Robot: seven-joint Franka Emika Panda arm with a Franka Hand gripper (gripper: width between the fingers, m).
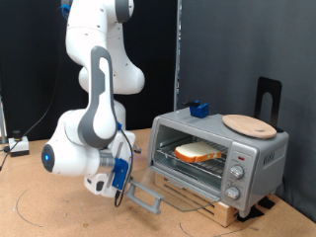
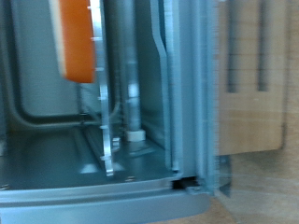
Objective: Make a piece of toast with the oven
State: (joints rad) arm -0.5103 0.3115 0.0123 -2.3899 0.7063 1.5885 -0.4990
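Note:
The silver oven (image 1: 259, 156) stands at the exterior view's right with its glass door (image 1: 176, 191) folded down open. The piece of toast (image 1: 199, 152) lies flat on the wire rack inside. My gripper (image 1: 124, 188) hangs low at the exterior view's left end of the door's grey handle (image 1: 148, 198); its fingers are too small to make out there. In the wrist view I look into the oven cavity (image 2: 56, 140), with the orange-crusted toast (image 2: 75, 37) and the rack's wires (image 2: 101, 112). No fingers show in the wrist view.
A round wooden board (image 1: 248, 124) and a small blue object (image 1: 199, 110) sit on the oven's top. A black stand (image 1: 269, 97) rises behind the oven. The oven rests on a wooden block (image 1: 223, 212) on the brown table. Cables lie at the left (image 1: 15, 146).

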